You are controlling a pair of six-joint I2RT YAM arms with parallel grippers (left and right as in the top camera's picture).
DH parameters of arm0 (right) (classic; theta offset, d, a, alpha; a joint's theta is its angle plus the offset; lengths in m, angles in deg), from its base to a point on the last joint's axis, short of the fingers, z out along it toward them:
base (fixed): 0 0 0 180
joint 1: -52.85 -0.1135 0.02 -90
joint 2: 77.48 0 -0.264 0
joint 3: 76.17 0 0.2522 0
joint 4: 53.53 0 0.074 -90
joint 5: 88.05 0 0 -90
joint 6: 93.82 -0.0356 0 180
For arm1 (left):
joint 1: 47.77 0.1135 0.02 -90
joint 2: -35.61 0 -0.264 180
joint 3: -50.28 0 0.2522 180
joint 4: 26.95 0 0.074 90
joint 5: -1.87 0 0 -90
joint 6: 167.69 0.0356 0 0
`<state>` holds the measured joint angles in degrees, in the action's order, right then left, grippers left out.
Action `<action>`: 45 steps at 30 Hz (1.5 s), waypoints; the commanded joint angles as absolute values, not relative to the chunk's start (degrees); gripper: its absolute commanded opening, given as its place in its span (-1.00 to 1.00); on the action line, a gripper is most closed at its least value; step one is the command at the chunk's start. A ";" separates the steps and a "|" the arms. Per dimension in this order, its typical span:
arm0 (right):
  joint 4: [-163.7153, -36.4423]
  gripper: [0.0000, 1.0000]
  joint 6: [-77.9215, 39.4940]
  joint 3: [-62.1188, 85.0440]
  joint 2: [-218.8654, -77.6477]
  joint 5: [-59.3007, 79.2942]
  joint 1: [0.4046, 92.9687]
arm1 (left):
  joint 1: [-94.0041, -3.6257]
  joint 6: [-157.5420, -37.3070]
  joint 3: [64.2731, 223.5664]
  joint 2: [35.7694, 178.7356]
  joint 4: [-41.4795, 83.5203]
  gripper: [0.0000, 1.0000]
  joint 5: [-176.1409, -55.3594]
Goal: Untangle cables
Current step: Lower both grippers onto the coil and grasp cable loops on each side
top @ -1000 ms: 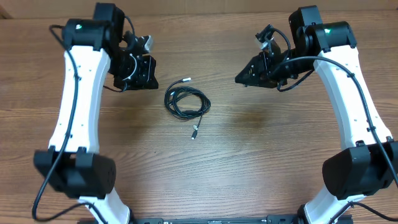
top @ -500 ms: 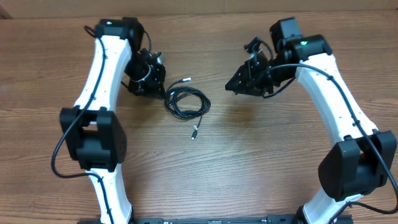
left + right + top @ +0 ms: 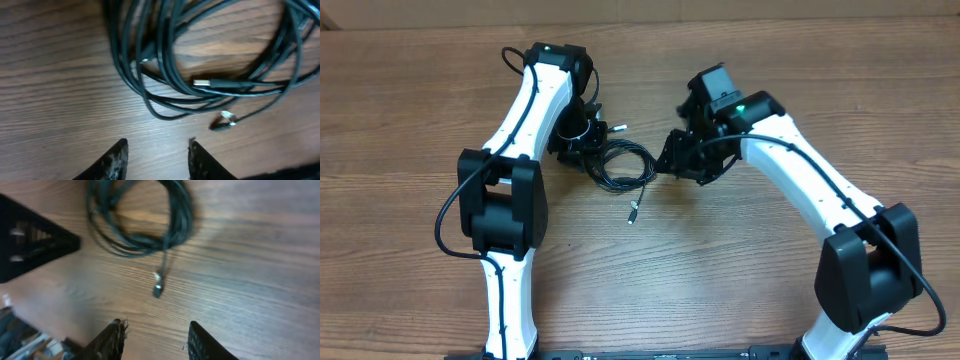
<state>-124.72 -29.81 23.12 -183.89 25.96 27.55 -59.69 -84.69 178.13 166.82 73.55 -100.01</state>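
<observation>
The cables lie as one thin black coil on the wooden table, with one plug tip trailing toward the front and another at the back. My left gripper sits at the coil's left edge. It is open in the left wrist view, with bare wood between its fingers and the loops and a silver plug just ahead. My right gripper is at the coil's right edge. It is open too, holding nothing, with the coil and a loose tip ahead.
The wooden table runs wide on all sides of the coil. Both white arms reach in from their bases at the front edge. The left gripper's black body shows at the left of the right wrist view.
Both arms have swung inward from the outer sides to the coil's edges. Both grippers have opened wider. The coil has not moved.
</observation>
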 commanded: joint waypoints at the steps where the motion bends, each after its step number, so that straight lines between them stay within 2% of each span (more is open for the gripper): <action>1: -122.34 0.07 -35.54 21.83 -183.92 21.50 26.31 | -59.65 -85.65 178.52 167.44 73.31 -0.31 -98.31; 2: -121.55 0.10 -35.54 21.83 -183.92 21.79 26.13 | -59.65 -85.63 178.52 167.44 72.90 0.10 -98.24; 3: -121.53 0.10 -35.54 21.83 -183.92 22.01 26.11 | -59.65 -85.61 178.52 167.44 71.59 0.14 -98.22; 4: -120.83 0.00 -35.50 21.83 -183.92 22.12 26.13 | -59.65 -85.61 178.52 167.46 70.58 -0.03 -98.16; 5: -119.61 -0.26 -35.50 21.83 -183.92 22.14 26.13 | -59.67 -85.74 178.50 167.50 70.12 -0.11 -98.29; 7: -119.11 -0.44 -35.52 21.83 -183.92 22.14 26.13 | -59.95 -87.21 178.37 167.50 70.12 -0.12 -98.26; 8: -119.21 -0.59 -35.54 21.57 -183.92 22.18 26.04 | -60.28 -87.21 177.89 167.50 70.10 -0.14 -98.26; 9: -119.26 -0.60 -35.54 21.27 -183.92 22.16 25.78 | -60.58 -87.21 177.32 167.50 69.99 -0.13 -98.26; 13: -117.73 -0.59 -35.54 17.99 -183.92 22.14 23.77 | -61.52 -87.16 173.78 167.50 67.54 -0.12 -98.24; 19: -107.72 -0.23 -37.88 9.29 -183.94 21.85 19.51 | -61.72 -87.16 167.33 167.50 62.32 -0.10 -98.24; 21: -104.13 -0.21 -41.46 7.10 -183.94 20.91 18.79 | -61.72 -87.16 166.61 167.50 60.72 -0.15 -98.57; 25: -97.60 -0.21 -46.53 3.89 -183.94 19.34 18.35 | -61.98 -87.12 166.08 167.50 58.52 -0.37 -100.52; 28: -96.02 -0.22 -47.54 2.88 -183.94 15.95 18.35 | -62.79 -87.12 165.34 167.50 57.20 -0.40 -100.67; 34: -96.18 -0.24 -51.21 0.15 -183.94 11.60 18.35 | -65.68 -86.09 160.40 167.50 55.11 -0.60 -100.65; 36: -96.02 -0.31 -53.99 -0.88 -183.94 11.63 18.35 | -66.25 -84.82 159.18 167.50 55.13 -0.84 -100.65; 38: -96.02 -0.34 -57.11 -1.68 -183.94 11.89 18.35 | -66.73 -83.82 158.45 167.50 56.00 -0.92 -100.65; 41: -96.02 -0.34 -59.41 -2.30 -183.94 14.18 18.35 | -66.92 -83.62 158.26 167.50 57.16 -0.86 -100.78; 44: -96.07 -0.34 -59.34 -2.32 -183.94 17.77 18.35 | -66.92 -83.40 158.26 167.50 58.14 -0.61 -101.06; 45: -96.11 -0.34 -59.34 -2.32 -183.94 18.64 18.35 | -66.92 -83.40 158.26 167.50 58.04 -0.60 -101.06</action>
